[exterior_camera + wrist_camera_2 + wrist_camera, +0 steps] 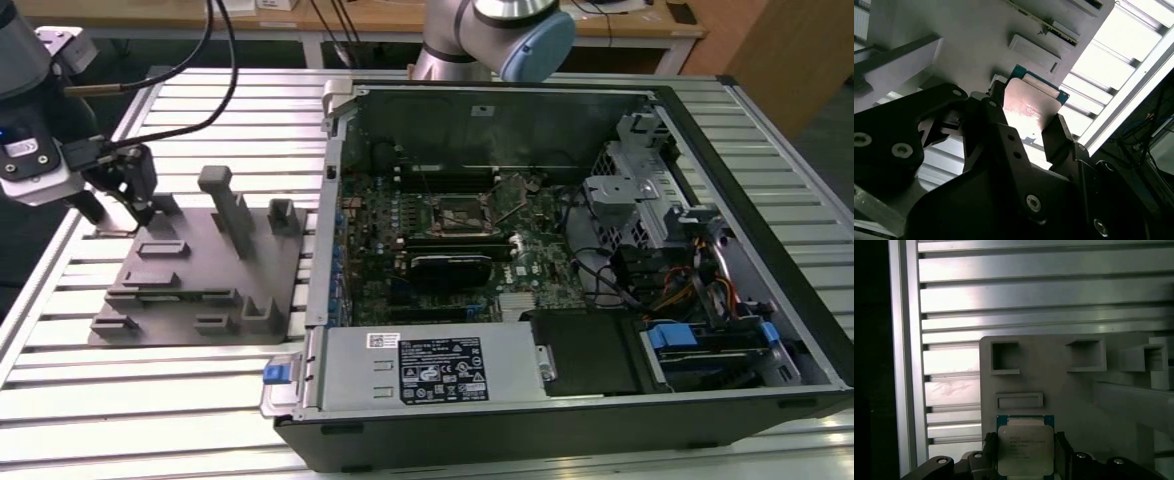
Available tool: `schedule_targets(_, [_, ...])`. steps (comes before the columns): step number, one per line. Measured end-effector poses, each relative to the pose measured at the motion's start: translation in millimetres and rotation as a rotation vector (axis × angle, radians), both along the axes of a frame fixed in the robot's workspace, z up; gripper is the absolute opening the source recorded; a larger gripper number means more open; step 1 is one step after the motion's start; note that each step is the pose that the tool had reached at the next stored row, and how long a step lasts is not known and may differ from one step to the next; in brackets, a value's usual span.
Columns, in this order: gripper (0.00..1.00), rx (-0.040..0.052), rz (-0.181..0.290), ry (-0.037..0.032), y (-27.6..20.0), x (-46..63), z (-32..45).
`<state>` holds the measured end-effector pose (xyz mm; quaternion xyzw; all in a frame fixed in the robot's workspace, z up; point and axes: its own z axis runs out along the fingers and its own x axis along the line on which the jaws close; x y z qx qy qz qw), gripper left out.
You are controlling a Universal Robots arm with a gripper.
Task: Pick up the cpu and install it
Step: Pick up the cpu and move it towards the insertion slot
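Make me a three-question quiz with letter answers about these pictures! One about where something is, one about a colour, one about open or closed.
1. Where is the cpu? A: on the floor. B: gripped by the end effector. C: in a drawer.
2. What colour is the fixture plate? A: red. B: yellow. C: grey.
3. The computer case is: A: open. B: closed. C: wrapped in paper.
Answers: B, its fingers pinch the cpu in the first wrist view; C, the plate looks grey; A, the motherboard shows inside.
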<state>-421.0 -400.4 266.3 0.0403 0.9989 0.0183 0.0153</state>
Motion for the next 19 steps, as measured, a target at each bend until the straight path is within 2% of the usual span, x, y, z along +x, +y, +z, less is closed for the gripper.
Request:
schedule_targets(6, [0.54,0.0005,0.0,-0.0001,0.0,0.0,13.8])
schedule_targets(19, [0.54,0.0011,0.0,-0.0005,0.0,0.0,49.3])
